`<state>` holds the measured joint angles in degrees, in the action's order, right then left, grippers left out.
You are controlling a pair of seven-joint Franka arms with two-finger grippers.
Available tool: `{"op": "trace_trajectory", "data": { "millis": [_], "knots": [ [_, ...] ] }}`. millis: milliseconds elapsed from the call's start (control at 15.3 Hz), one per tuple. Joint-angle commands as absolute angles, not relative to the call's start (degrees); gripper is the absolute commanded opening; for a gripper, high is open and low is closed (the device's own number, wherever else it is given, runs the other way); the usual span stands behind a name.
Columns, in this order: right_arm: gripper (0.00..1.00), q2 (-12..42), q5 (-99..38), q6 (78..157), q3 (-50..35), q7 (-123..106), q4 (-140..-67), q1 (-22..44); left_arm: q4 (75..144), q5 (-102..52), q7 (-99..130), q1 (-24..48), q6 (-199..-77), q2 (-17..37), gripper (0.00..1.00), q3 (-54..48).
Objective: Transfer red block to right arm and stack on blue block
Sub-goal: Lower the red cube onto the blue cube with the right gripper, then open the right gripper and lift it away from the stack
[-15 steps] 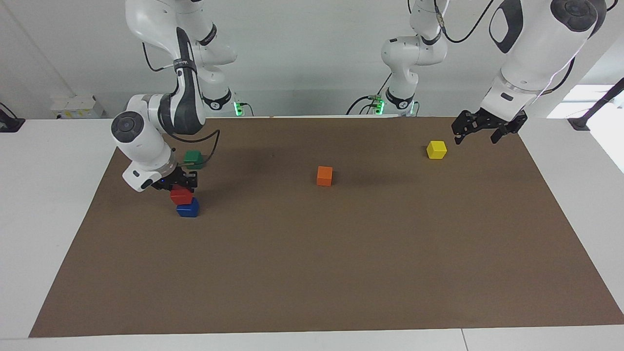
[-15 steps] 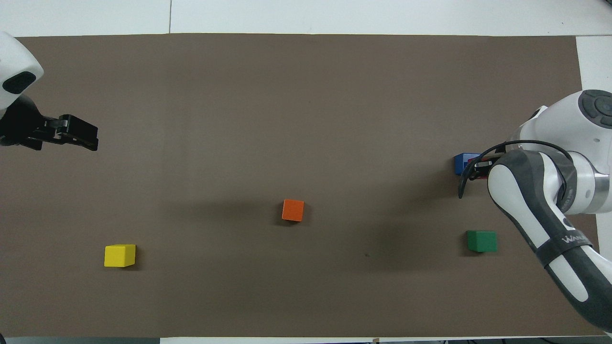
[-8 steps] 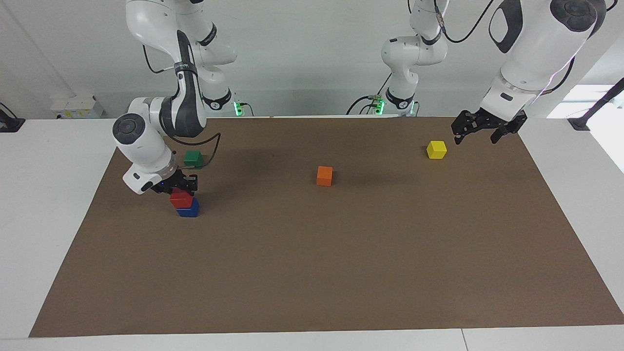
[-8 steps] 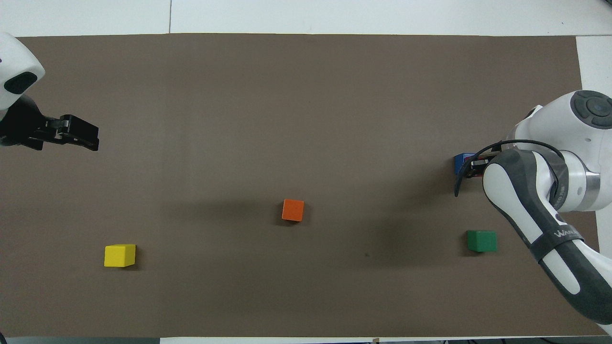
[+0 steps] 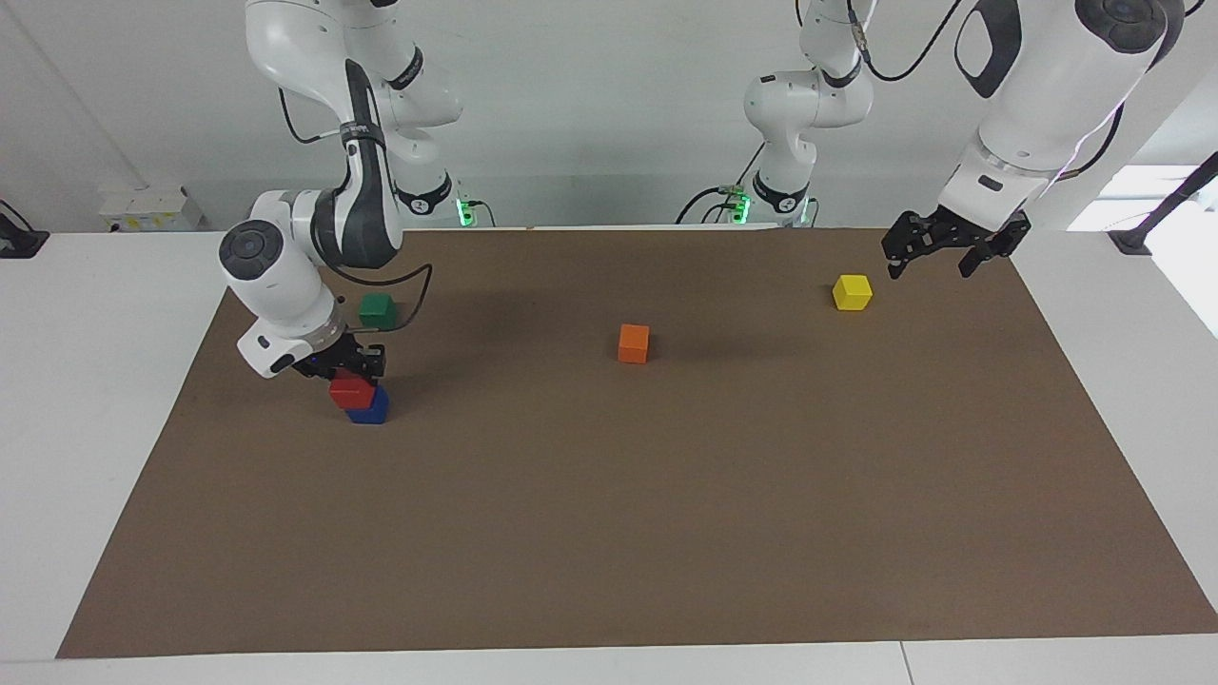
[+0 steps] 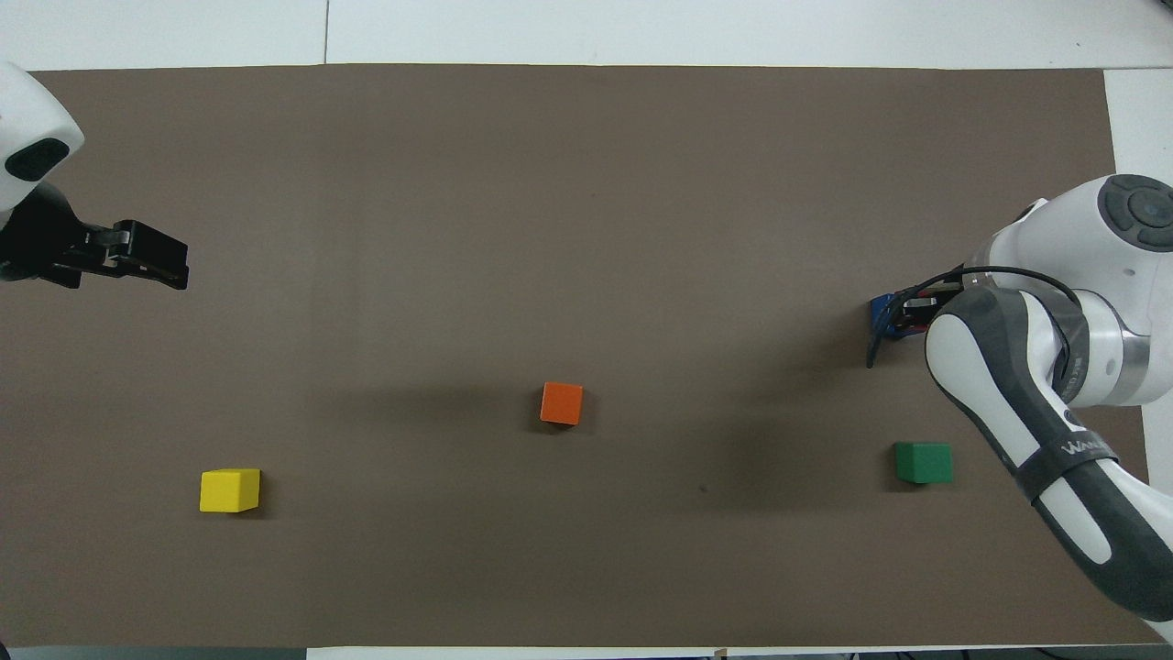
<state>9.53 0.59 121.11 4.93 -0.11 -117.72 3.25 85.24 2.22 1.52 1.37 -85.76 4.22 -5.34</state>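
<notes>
My right gripper (image 5: 350, 369) was directly above the red block (image 5: 350, 391), clamped on it, and this block sat on the blue block (image 5: 367, 407) at my right arm's end of the desk (image 5: 609, 533), while my left gripper (image 5: 931, 249) waited with its fingers apart.

A white tabletop (image 5: 76, 381) carries a large brown mat (image 5: 628, 514), with a plain white wall (image 5: 590, 105) rising at its robots' end and bright daylight at a window (image 5: 1147, 195).
</notes>
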Motion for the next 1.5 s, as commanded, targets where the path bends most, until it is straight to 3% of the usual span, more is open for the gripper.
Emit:
{"op": "trace_trajectory", "data": {
  "millis": [0,261,522,783,1109,1435],
  "knots": [
    [0.78,9.4,0.8,123.0,4.3,0.6,-119.2,2.3,87.4,1.1,1.1,0.9,-86.6,1.8,1.00,-5.5],
    [1.00,9.4,0.8,122.7,4.3,0.6,-119.0,2.3,87.4,1.1,1.1,0.8,-86.6,1.6,1.00,-5.5],
    [1.00,8.4,0.8,120.3,4.3,0.4,-116.6,2.4,87.4,1.1,1.0,0.8,-86.6,1.6,1.00,-5.5],
    [1.00,6.3,0.9,110.9,4.3,-4.8,-107.3,2.7,87.4,1.1,1.0,0.8,-86.6,1.6,1.00,-5.5],
    [1.00,1.2,0.5,108.1,4.5,-10.2,-102.4,2.2,87.4,1.1,1.0,0.8,-86.6,1.6,1.00,-5.5],
    [1.00,-0.4,0.5,91.6,4.7,-10.0,-92.2,1.7,87.4,1.1,1.0,0.8,-86.6,1.6,1.00,-5.5]
  ]
}}
